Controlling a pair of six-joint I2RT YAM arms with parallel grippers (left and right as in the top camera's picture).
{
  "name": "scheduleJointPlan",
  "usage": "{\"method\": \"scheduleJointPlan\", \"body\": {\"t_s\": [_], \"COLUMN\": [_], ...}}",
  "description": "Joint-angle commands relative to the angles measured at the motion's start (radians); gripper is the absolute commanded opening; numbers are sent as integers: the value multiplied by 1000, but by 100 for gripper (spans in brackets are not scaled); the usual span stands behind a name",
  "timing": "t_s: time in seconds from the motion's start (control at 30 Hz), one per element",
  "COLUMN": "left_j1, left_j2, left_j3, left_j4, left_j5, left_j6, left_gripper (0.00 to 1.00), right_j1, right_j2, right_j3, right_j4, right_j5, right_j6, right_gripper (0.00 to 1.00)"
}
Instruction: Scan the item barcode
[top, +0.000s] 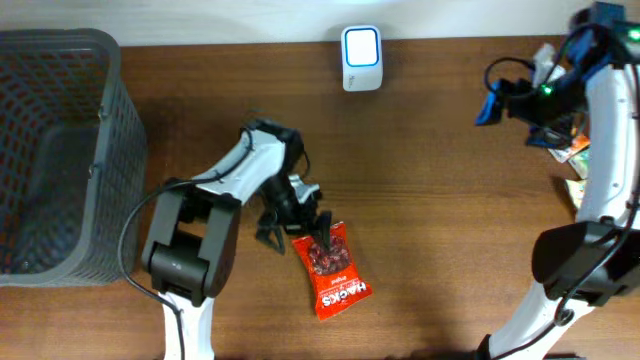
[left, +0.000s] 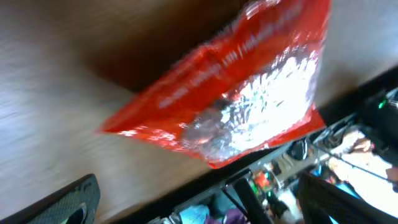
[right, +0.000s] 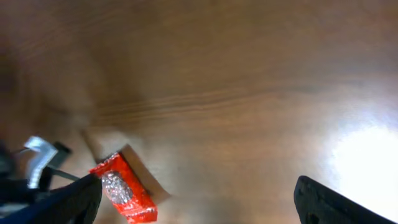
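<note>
Through my left wrist camera the red bag (left: 242, 93) is smeared with blur, its print unreadable and its top cut by the frame. From overhead my left pincer (top: 298, 230) covers the bag's upper end. The packets (top: 577, 150) half behind my right arm (top: 608, 130) are too small to name.

A snack packet (top: 333, 268) was laid flat on the tabletop (top: 450, 200), with the left hand (top: 298, 232) placed at its far end. A basket (top: 60, 150) was set at the left edge and a barcode scanner (top: 361, 57) at the far edge. The right hand (top: 487, 100) was held far right.
</note>
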Motion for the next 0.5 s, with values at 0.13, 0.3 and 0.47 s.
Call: {"method": "scheduleJointPlan", "body": {"t_s": [0.13,0.3,0.47], "left_j1": [-72,-74,-58], "left_j2": [-2,-2,-2], "left_j3": [-97,-122,-120], "left_j4": [128,345,622], "left_j5": [50,21,13], "left_j6": [-21,-114,-344], "left_gripper": [99,84,23], "right_j1": [22,22,25], "right_j2": [3,3,3], "right_j3": [-4,-4,-4], "right_j4": [25,37,12], "right_j5": [-7,-8,-10], "right_j6": [-23,-23,-23], "right_gripper": [99,99,99]}}
